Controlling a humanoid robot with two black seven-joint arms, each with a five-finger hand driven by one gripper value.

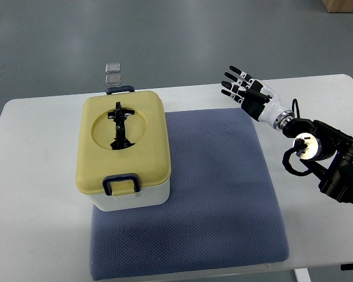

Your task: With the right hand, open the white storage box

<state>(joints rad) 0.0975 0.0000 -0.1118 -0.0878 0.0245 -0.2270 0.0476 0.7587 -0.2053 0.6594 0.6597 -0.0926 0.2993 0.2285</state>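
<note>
The white storage box (125,154) stands upright on the left part of a blue-grey mat (223,194), its long sides running away from the camera. A pale yellow lid (142,144) sits on top — closed, with a round recess holding a folded black handle (120,126). Dark latches show at the near (121,184) and far (119,90) ends, seemingly fastened — hard to confirm.

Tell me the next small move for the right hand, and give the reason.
Probably swing the right hand left toward the white storage box. The hand hovers open over the table's far edge, well clear of the box, and the yellow lid is still down with both dark latches closed, so nothing can be opened until it reaches them.
</note>
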